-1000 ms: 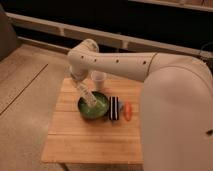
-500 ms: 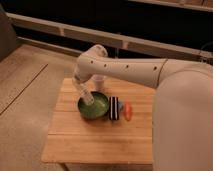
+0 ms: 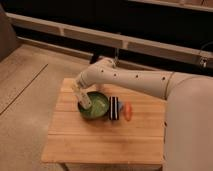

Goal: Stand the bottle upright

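My gripper (image 3: 79,91) is at the end of the white arm, over the left rim of the green bowl (image 3: 101,108). It is shut on the bottle (image 3: 85,101), a pale cream-white oblong that hangs tilted from the gripper. The bottle's lower end points down and to the right, over the bowl's left side. I cannot tell whether it touches the bowl.
A black-and-white striped block (image 3: 114,108) stands right of the bowl, with a small orange object (image 3: 128,111) beside it. All sit on a small wooden table (image 3: 100,142). My arm crosses the table's back edge from the right. Tiled floor lies to the left.
My gripper and the bottle have stayed in roughly the same place, over the bowl's left side. The arm has swung lower across the table's back and now hides the white cup.
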`<state>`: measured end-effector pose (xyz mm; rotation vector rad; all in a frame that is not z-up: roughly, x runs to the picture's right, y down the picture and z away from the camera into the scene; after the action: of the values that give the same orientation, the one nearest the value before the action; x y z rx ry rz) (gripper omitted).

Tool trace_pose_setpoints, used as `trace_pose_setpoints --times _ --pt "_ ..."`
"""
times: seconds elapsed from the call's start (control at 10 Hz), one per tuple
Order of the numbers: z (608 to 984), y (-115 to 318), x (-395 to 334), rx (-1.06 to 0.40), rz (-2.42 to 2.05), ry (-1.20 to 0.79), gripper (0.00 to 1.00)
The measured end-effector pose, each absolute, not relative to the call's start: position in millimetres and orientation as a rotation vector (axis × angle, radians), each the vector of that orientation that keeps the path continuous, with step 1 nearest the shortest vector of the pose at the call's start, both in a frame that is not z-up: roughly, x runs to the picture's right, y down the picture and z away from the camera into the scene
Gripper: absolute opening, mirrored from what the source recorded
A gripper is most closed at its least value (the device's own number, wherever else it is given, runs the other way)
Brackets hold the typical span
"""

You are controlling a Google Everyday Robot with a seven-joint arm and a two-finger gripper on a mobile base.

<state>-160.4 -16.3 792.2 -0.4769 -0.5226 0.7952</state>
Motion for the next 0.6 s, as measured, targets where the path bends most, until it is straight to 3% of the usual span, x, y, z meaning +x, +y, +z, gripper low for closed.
trace_pose_setpoints --times 0.6 --pt "788.6 -8.3 -141.2 -0.466 0.749 -0.541 0.15"
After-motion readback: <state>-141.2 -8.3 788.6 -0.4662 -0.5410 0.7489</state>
